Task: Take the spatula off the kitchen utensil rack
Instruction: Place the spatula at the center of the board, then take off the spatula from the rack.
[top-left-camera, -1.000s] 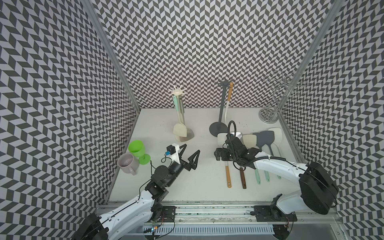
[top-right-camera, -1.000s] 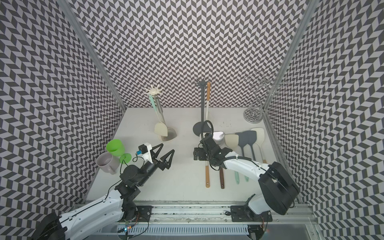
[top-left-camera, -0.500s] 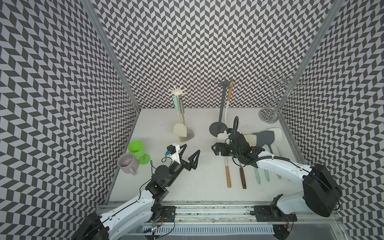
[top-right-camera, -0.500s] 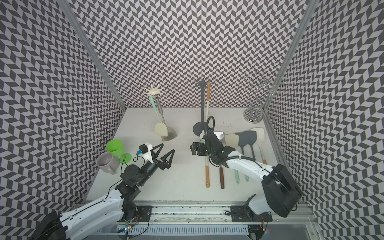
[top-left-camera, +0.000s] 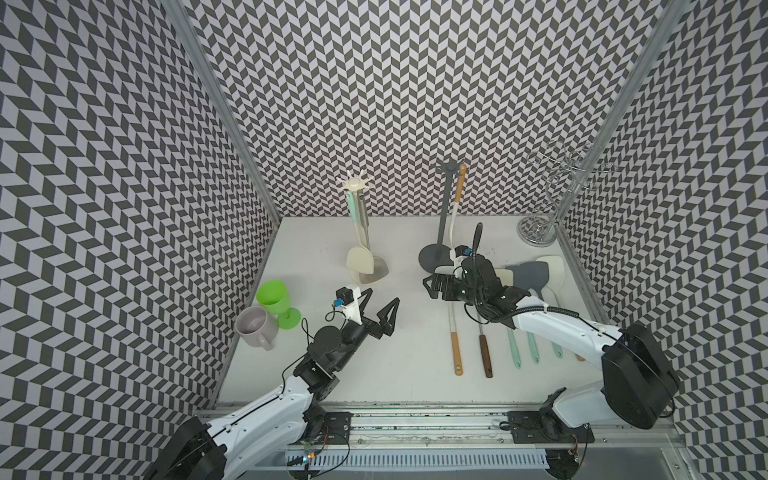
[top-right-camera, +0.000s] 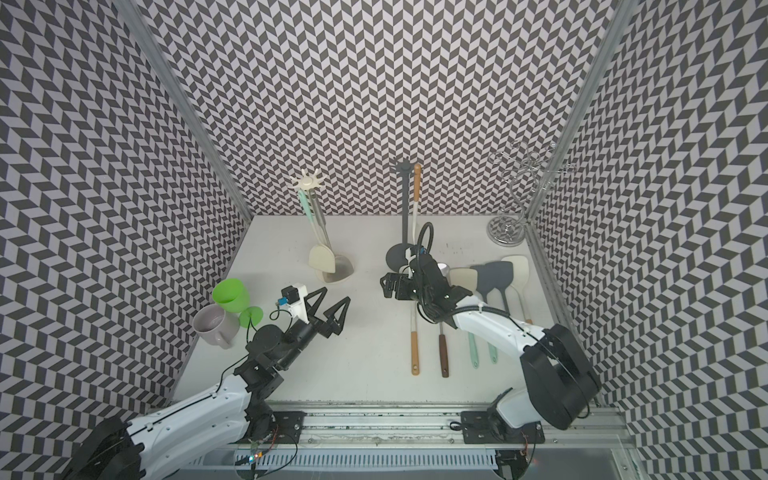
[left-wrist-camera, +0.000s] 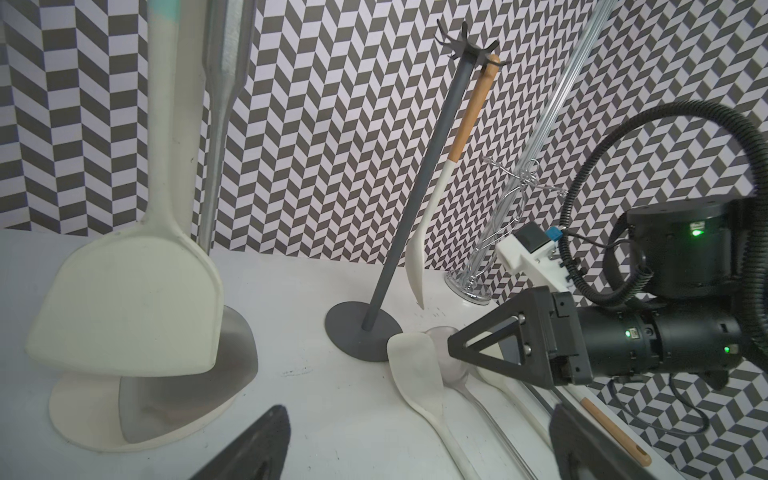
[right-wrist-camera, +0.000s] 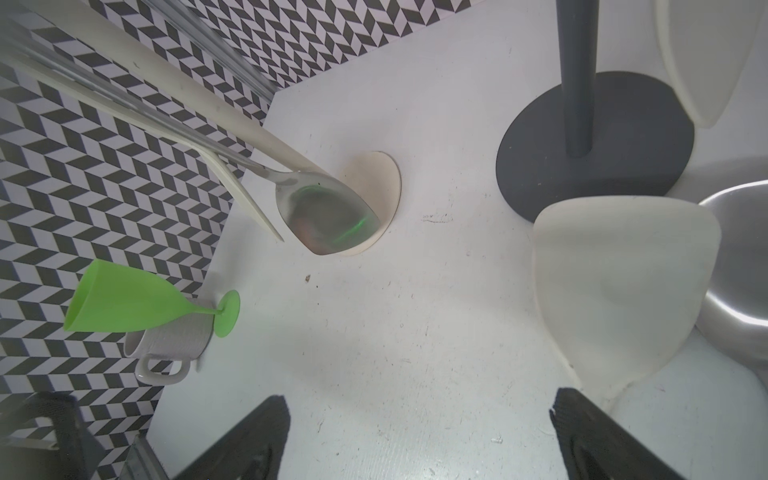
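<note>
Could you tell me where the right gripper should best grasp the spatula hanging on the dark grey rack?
Probably by the slim white neck of the spatula, below the wood: it hangs nearly upright beside the rack pole. Bring the open right gripper in from the front.

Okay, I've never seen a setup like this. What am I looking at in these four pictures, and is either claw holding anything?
You see two white robot arms, each ending in a two-finger claw: the left gripper and the right gripper. Two pictures look down from overhead, nearly identical; two come from cameras on the wrists. On the table stand a cream rack holding two spatulas and a dark rack holding one, plus a wire stand, a green goblet and a grey mug. More utensils lie flat. Both claws are open and hold nothing.
</note>
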